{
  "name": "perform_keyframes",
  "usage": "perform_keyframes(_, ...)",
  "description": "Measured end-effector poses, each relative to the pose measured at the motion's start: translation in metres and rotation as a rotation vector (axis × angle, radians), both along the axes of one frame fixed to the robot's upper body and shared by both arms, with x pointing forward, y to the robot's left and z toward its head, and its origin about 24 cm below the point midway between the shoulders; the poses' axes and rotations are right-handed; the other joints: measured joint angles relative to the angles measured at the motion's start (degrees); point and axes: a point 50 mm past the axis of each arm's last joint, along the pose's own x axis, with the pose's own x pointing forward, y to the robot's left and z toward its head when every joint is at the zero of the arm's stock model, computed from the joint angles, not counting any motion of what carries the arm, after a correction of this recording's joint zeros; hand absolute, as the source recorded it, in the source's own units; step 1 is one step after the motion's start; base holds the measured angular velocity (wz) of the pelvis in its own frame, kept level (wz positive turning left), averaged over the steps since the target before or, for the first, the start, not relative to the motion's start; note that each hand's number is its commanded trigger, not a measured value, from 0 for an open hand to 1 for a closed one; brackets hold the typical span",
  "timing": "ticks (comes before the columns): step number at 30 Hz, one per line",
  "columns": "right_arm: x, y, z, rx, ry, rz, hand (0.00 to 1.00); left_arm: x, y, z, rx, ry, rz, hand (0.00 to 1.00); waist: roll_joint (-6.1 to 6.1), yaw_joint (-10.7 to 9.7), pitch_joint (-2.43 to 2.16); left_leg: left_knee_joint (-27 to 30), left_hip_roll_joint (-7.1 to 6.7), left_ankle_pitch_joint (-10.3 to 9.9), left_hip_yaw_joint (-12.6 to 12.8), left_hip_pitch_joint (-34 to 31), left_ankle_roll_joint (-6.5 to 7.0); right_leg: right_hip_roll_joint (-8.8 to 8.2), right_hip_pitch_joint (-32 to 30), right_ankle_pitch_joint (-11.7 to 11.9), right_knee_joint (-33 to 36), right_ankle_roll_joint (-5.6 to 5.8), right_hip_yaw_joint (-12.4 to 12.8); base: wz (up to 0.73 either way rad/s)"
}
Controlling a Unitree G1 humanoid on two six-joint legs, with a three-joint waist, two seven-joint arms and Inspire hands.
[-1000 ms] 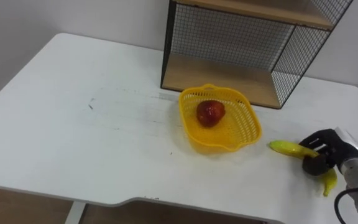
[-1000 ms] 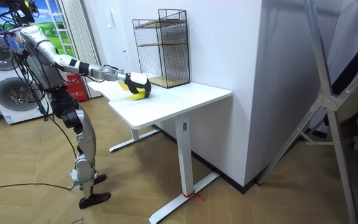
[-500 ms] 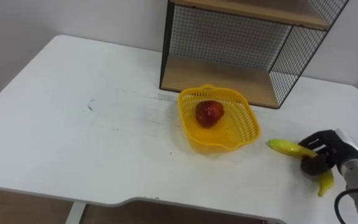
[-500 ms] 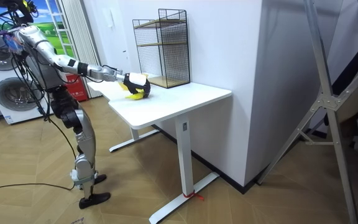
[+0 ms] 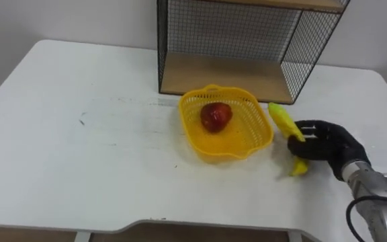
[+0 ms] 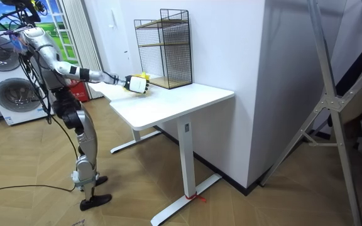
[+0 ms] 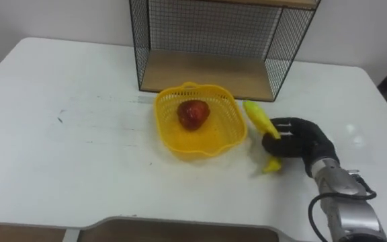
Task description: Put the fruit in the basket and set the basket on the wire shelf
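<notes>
A yellow basket [image 5: 224,128] [image 7: 198,130] sits on the white table, just in front of the wire shelf [image 5: 247,40] [image 7: 213,33]. A red apple [image 5: 214,115] [image 7: 193,113] lies inside it. My right hand [image 5: 328,142] [image 7: 297,140] is shut on a yellow banana [image 5: 283,123] [image 7: 257,119], held just right of the basket's rim, with one end poking up and the other down past the fingers. In the room view the right arm reaches out over the table [image 6: 168,100] with the hand [image 6: 137,84] near the shelf [image 6: 165,47].
The shelf's wooden bottom board [image 5: 224,74] lies open at the front behind the basket. A wide stretch of white tabletop [image 5: 79,141] spreads to the left. The robot stands at the table's long front side, with washing machines [image 6: 11,94] behind it.
My right hand has lifted the banana off the table and carried it left, up to the basket's right rim. The camera view has shifted too.
</notes>
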Motion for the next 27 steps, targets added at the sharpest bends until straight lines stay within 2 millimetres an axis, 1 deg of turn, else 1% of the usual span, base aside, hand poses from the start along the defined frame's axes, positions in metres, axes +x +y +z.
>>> perform_keyframes(2, -0.002, 0.008, 0.0, 0.092, -0.031, -0.01, 1.0, 0.0, -0.002, -0.001, -0.006, 0.0, 0.002, 0.0, 0.04, 0.05, -0.07, -0.08, -0.01, 0.0, 0.0, 0.02, 0.0, 0.0, 0.0, 0.0, 0.0, 0.0, 0.24, 0.0)
perform_keyframes(5, -0.001, 0.013, 0.005, 0.16, -0.071, -0.016, 1.0, -0.003, -0.004, -0.001, -0.009, 0.005, 0.005, 0.0, 0.16, 0.05, -0.16, -0.18, 0.25, 0.01, -0.01, 0.11, 0.02, -0.03, 0.0, 0.0, 0.01, 0.01, 0.33, 0.0)
perform_keyframes(8, 0.001, 0.016, 0.011, 0.198, -0.107, -0.016, 1.0, -0.009, -0.005, -0.002, -0.009, 0.018, 0.01, 0.0, 0.25, -0.32, -0.42, -0.02, 0.35, 0.01, 0.01, 0.22, 0.02, 0.01, 0.18, 0.0, 0.03, 0.01, 0.32, 0.0)
perform_keyframes(10, 0.003, 0.019, 0.018, 0.217, -0.139, -0.011, 1.0, -0.013, -0.008, -0.002, -0.013, 0.027, 0.014, 0.0, 0.42, -0.67, -0.39, 0.05, 0.37, 0.01, 0.01, 0.23, 0.02, 0.03, 0.25, 0.0, 0.03, 0.01, 0.28, 0.0)
perform_keyframes(14, 0.008, 0.025, 0.035, 0.214, -0.21, 0.006, 1.0, -0.019, -0.012, -0.004, -0.023, 0.043, 0.023, 0.0, 0.87, -1.12, -0.39, 0.07, 0.48, 0.02, 0.28, 0.27, -0.01, 0.07, 0.24, 0.0, 0.12, 0.0, 0.3, 0.0)
perform_keyframes(19, 0.012, 0.031, 0.051, 0.244, -0.28, 0.025, 1.0, -0.018, -0.013, -0.004, -0.024, 0.044, 0.023, 0.0, 0.9, -0.92, -0.39, 0.06, 0.55, 0.04, 0.31, 0.2, -0.05, 0.15, 0.13, 0.02, 0.13, -0.02, 0.37, 0.0)
perform_keyframes(22, 0.013, 0.033, 0.056, 0.247, -0.304, 0.034, 1.0, -0.017, -0.013, -0.004, -0.024, 0.04, 0.021, 0.0, 0.89, -0.63, -0.39, 0.02, 0.55, 0.05, 0.32, 0.18, -0.04, 0.14, 0.05, 0.01, 0.18, -0.02, 0.44, 0.0)
perform_keyframes(24, 0.014, 0.035, 0.059, 0.246, -0.32, 0.045, 1.0, -0.015, -0.013, -0.004, -0.024, 0.037, 0.021, 0.0, 0.89, -0.07, -0.39, -0.03, 0.55, 0.05, 0.37, 0.2, -0.04, 0.15, 0.01, 0.01, 0.15, -0.02, 0.52, 0.0)
perform_keyframes(27, 0.015, 0.038, 0.068, 0.231, -0.354, 0.071, 1.0, -0.014, -0.013, -0.004, -0.027, 0.034, 0.02, 0.0, 0.87, 0.38, -0.35, -0.08, 0.59, 0.05, 0.36, 0.19, -0.05, 0.19, 0.01, 0.01, 0.14, -0.02, 0.51, 0.0)
